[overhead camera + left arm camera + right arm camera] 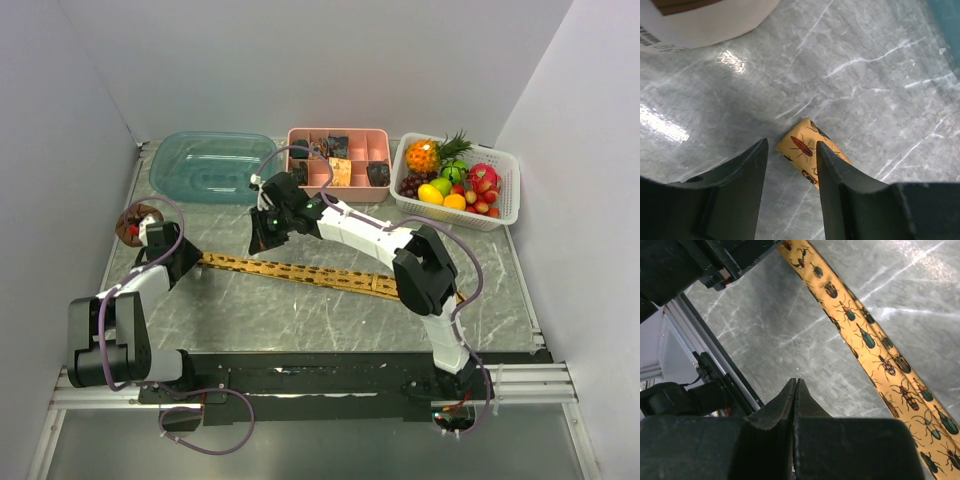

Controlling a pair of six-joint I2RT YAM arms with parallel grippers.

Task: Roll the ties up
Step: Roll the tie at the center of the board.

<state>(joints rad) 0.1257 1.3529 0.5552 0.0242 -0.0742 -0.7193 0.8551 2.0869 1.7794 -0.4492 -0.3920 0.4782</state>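
Observation:
The tie is a long golden-yellow band printed with beetles, lying flat across the marble table from left to right. Its narrow end lies on the table just beyond my left gripper, whose jaws stand apart; the right finger covers part of the cloth. In the top view the left gripper sits at the tie's left end. My right gripper is shut with nothing in it, hovering over bare table beside the tie. From above, the right gripper hangs just behind the tie's left part.
A teal tub, a pink compartment tray with dark bundles and a white basket of fruit stand along the back. A round brown and white object lies at the far left, close to the left gripper.

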